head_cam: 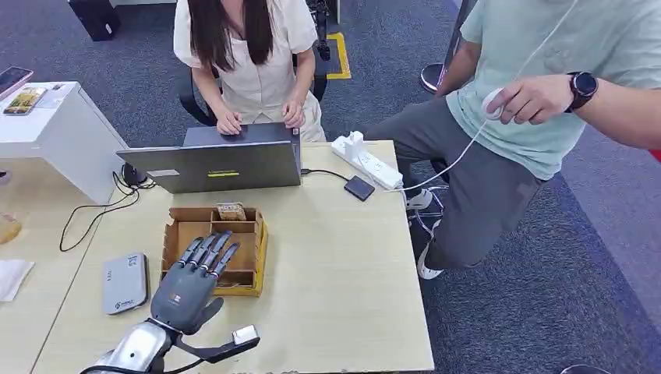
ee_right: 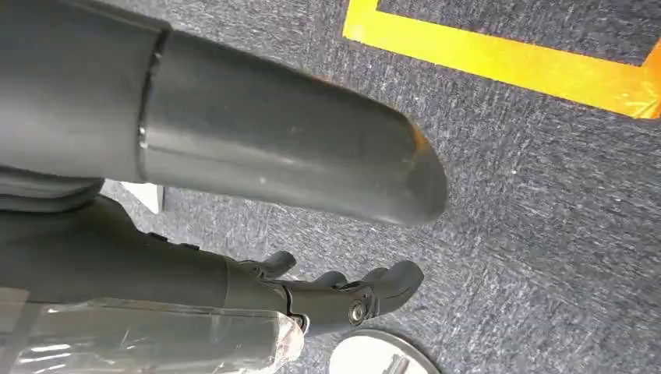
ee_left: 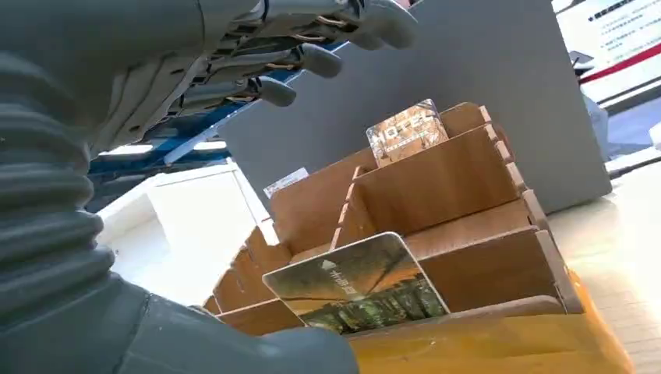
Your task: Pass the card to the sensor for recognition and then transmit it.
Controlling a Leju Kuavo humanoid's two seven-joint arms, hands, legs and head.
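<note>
Left hand (head_cam: 191,284) hovers over the box (head_cam: 261,257), fingers (ee_left: 312,58) spread, holding nothing; right hand (ee_right: 343,296) hangs over carpet, fingers loosely apart

A cardboard organizer (head_cam: 214,248) sits on the table (head_cam: 343,273) before the laptop (head_cam: 218,160), the sensor (head_cam: 125,282) at its left.
</note>
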